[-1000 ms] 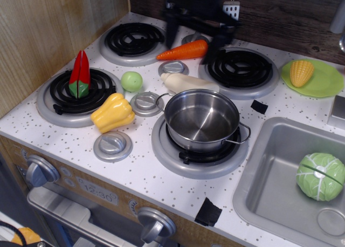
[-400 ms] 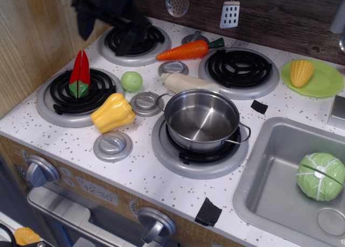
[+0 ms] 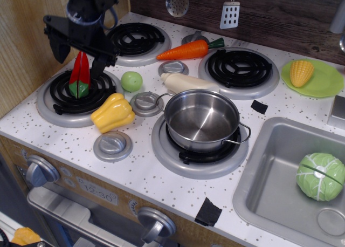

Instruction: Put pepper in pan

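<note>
Overhead, the black robot gripper [image 3: 78,56] hangs with its two dark fingers spread wide, one finger [image 3: 58,47] to the outer side and the other [image 3: 99,63] toward the middle of the stove, straddling the tip of the slim red toy chili pepper with a green stem end [image 3: 80,74]. The jaws stand open around the pepper's far part; whether either finger touches it cannot be told. The pepper lies on the black coil of the front-left burner [image 3: 81,94], green end toward the front. Just beside that burner lie a small pale green ball [image 3: 131,81] and a chunky yellow toy bell pepper [image 3: 113,112]. The round shiny stainless steel pan with wire loop handles [image 3: 201,120] sits on the front-right burner, well apart from the pepper, with nothing visible inside it. Behind the pan lies a cream-coloured elongated toy vegetable [image 3: 186,83], and farther back an orange carrot with a green top [image 3: 188,49]. At the far side, a yellow corn cob [image 3: 301,72] rests on a light green plate [image 3: 329,85], and a green cabbage [image 3: 321,176] lies in the grey sink basin [image 3: 269,177].
</note>
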Motion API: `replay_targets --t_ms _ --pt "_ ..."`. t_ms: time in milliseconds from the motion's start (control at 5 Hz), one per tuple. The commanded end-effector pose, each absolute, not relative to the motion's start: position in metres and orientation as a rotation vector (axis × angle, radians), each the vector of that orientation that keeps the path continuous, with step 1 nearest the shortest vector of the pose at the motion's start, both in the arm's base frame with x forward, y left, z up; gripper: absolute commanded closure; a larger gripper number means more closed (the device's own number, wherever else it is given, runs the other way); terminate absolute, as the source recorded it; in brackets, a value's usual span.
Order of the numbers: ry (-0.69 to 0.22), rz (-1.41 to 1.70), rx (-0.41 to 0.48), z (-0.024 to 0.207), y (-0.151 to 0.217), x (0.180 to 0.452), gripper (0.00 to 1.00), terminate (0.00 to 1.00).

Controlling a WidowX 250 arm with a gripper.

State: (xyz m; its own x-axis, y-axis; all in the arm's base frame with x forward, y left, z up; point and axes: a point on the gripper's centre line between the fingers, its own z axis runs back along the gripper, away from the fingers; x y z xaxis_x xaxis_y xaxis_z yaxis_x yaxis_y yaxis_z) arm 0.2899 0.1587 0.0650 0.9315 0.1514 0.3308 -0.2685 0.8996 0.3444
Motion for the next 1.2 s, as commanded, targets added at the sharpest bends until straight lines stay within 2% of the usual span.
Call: replay_targets --t_ms 0,600,800,1000 --pt "-0.386 0.214 0.351 0.052 0.184 0.291 0.00 0.00" --pt "-0.448 0.238 0.211 0.020 0.191 0.295 0.00 0.00" --pt "-0.414 0.240 0.194 0.034 0.186 0.296 1.00 0.00" --pt "-0.326 0.254 0.166 0.070 0.161 0.298 1.00 0.00"
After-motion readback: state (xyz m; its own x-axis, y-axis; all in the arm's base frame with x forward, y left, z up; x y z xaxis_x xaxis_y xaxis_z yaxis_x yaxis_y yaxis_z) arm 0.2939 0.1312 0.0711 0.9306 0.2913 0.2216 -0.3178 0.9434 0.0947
